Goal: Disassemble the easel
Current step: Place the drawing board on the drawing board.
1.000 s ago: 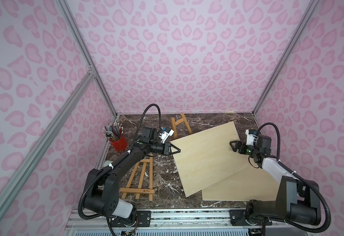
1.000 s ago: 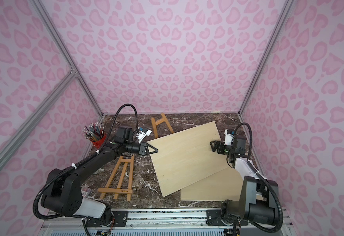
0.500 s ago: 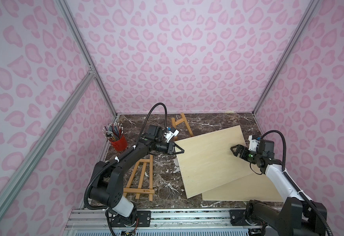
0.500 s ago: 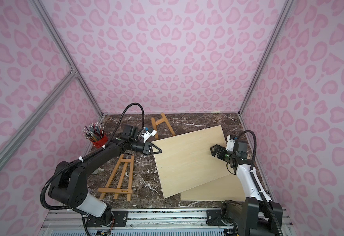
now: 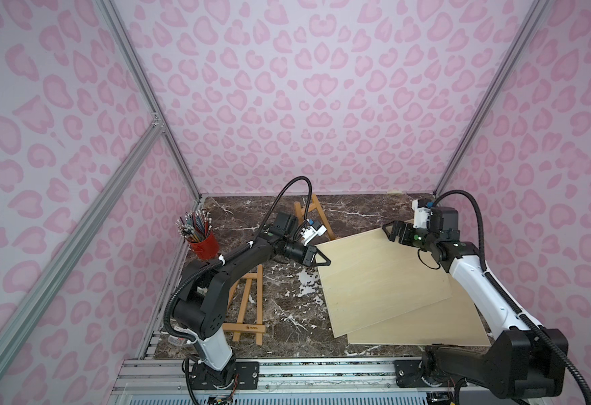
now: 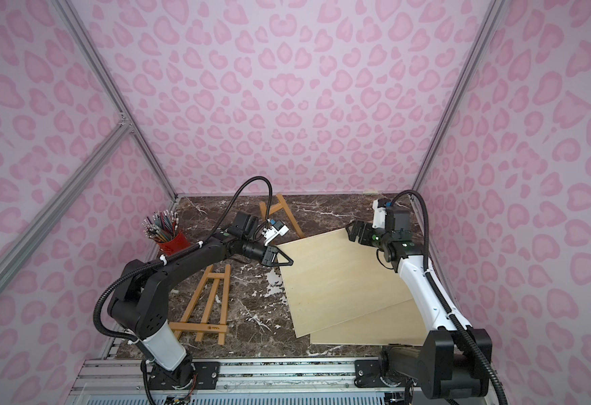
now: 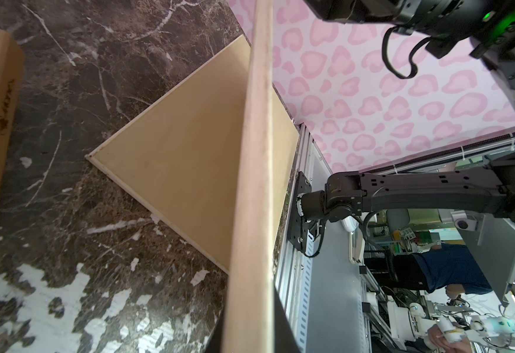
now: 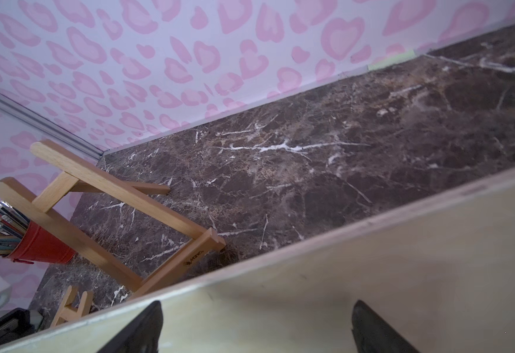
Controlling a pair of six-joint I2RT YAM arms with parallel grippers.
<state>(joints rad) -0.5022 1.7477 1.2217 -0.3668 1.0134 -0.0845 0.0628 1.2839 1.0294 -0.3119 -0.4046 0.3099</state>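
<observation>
The left pincer [image 5: 325,262] grips the left corner of the upper wooden board [image 5: 381,280], which overlaps a second board [image 5: 427,329]. The right pincer [image 5: 389,234] stands wide over its far corner. The easel [image 5: 246,328] lies flat on the desk [image 5: 287,308] beside them.

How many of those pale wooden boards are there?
2. The upper board, gripped near a corner by the left tool, slants across the right side of the table. The lower board lies flat beneath it, toward the front right. More underneath would be hidden.

Two near-equal high overviews of the table [image 5: 280,308]; wrist views close along one board [image 7: 254,183]
</observation>
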